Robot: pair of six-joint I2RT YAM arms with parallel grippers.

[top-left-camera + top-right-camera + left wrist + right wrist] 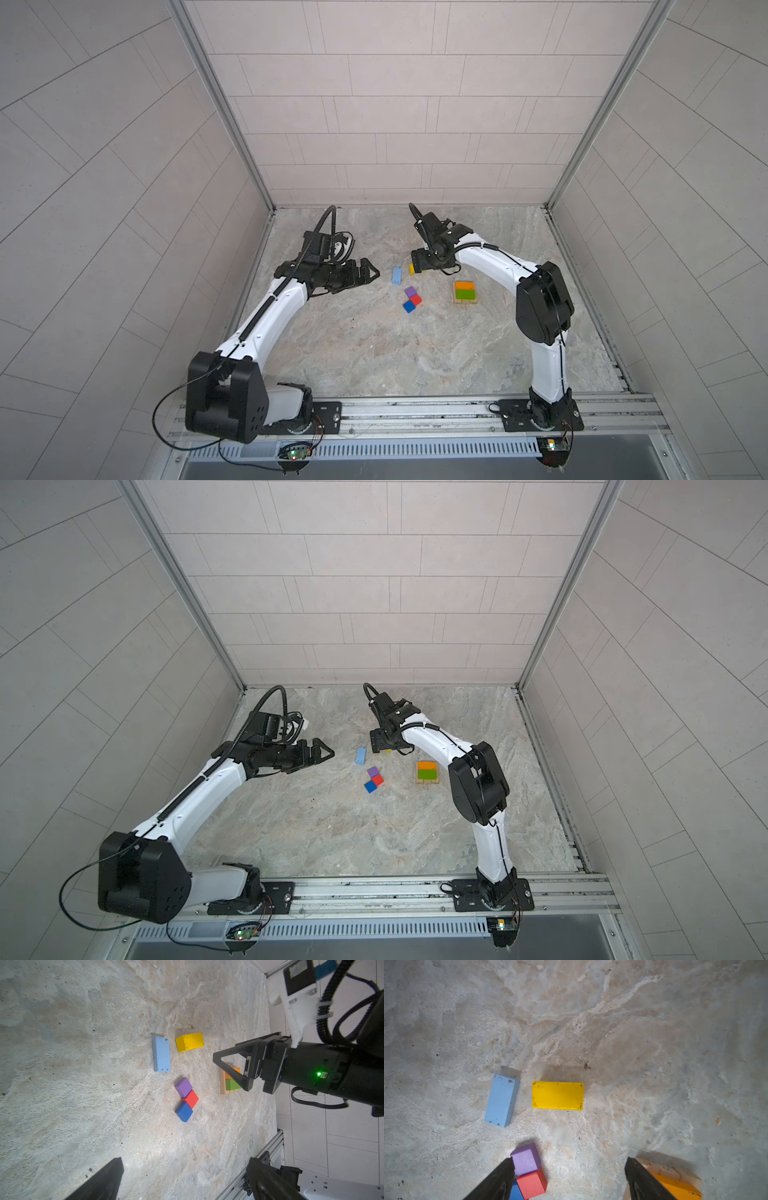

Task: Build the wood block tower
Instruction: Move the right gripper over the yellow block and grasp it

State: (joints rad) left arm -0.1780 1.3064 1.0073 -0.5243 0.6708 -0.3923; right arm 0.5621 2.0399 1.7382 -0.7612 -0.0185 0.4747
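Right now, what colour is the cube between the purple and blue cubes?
Red. The small red wooden cube shows best in the left wrist view.

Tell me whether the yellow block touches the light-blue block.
Apart. The right wrist view shows a strip of bare table between the yellow block and the light-blue block.

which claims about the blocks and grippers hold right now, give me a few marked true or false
The orange oblong wood block and the green oblong wood block lie side by side on the tan wood base. True.
The right gripper holds the yellow oblong wood block. False: it lies on the marble table, clear of the open gripper.
The purple wood cube sits on top of the green block. False: it sits on the table, touching the red wood cube.
The left gripper is open and empty. True.
The light-blue oblong wood block lies on the table, apart from the yellow one. True.
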